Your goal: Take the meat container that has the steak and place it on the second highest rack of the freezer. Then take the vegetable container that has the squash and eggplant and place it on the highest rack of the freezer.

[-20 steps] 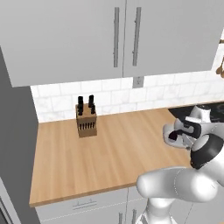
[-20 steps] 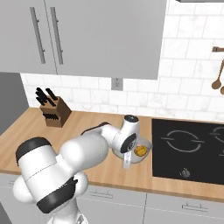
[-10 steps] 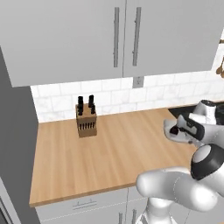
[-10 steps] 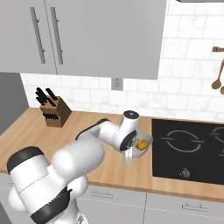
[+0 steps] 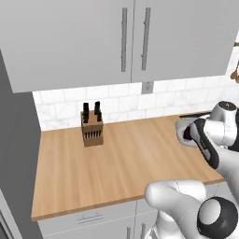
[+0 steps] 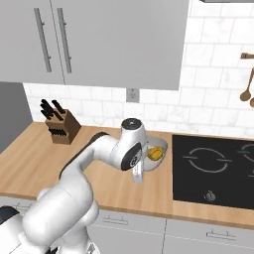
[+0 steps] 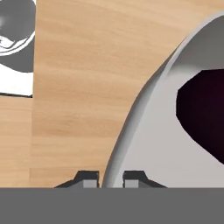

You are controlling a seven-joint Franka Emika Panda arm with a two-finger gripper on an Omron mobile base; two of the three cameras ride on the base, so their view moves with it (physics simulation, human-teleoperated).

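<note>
The vegetable container (image 6: 159, 161) is a shallow grey tray held above the wooden counter, just left of the cooktop. The yellow squash (image 6: 155, 154) lies in it. In the hand view the dark purple eggplant (image 7: 205, 118) lies inside the container (image 7: 148, 144), whose thin rim runs down between my two fingertips. My gripper (image 7: 111, 178) is shut on that rim. From the left base view the container (image 5: 181, 129) peeks out behind my forearm. The meat container, the steak and the freezer racks are out of view.
A wooden knife block (image 5: 92, 127) stands at the back of the counter (image 5: 116, 163), far left of the tray. The black cooktop (image 6: 213, 166) lies right beside the container. Wall cabinets (image 5: 130, 42) hang overhead. Wooden utensils (image 6: 246, 87) hang on the tiled wall.
My fingers have lifted the container by its rim. In the right base view the hand and the container now sit slightly higher in the picture than a second ago.
</note>
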